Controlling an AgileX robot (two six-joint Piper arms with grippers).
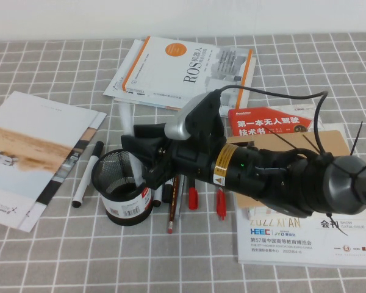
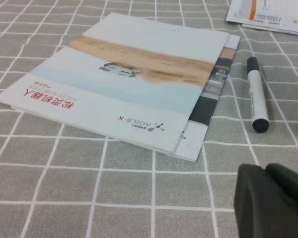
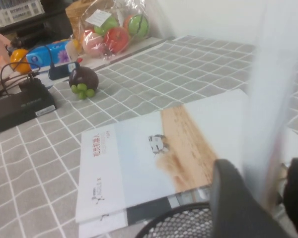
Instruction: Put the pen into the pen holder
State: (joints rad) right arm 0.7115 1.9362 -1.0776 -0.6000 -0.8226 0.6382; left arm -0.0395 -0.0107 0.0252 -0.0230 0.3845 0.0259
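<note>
Partly hidden in the high view: the pen itself, showing above and below the fingers of the right gripper [image 1: 147, 155] on the bulky right arm, which reaches in from the right and covers part of a row of red pens [image 1: 193, 195] and a brown-edged catalogue [image 1: 305, 235]. Seen also from the right wrist view, as a blurred white upright bar, the pen [image 3: 268, 109], pinched between the two dark fingers [image 3: 233, 198] of the right gripper [image 3: 265, 198], narrow around the barrel. Held upright with its lower end inside the black mesh pen holder [image 3: 179, 223]. On the table in the high view, pen holder [image 1: 123, 189] standing upright under the gripper, barcode sticker facing the camera, with a black-capped marker [image 1: 88, 174] just beside it and a booklet [image 1: 30, 152] further left. Nowhere in the high view: the left arm. Only a dark corner of the left gripper [image 2: 270, 198] in the left wrist view, low over the grey checked table [image 2: 89, 188], near the same booklet [image 2: 129, 84] and marker [image 2: 257, 94]; open or closed impossible to tell.
</note>
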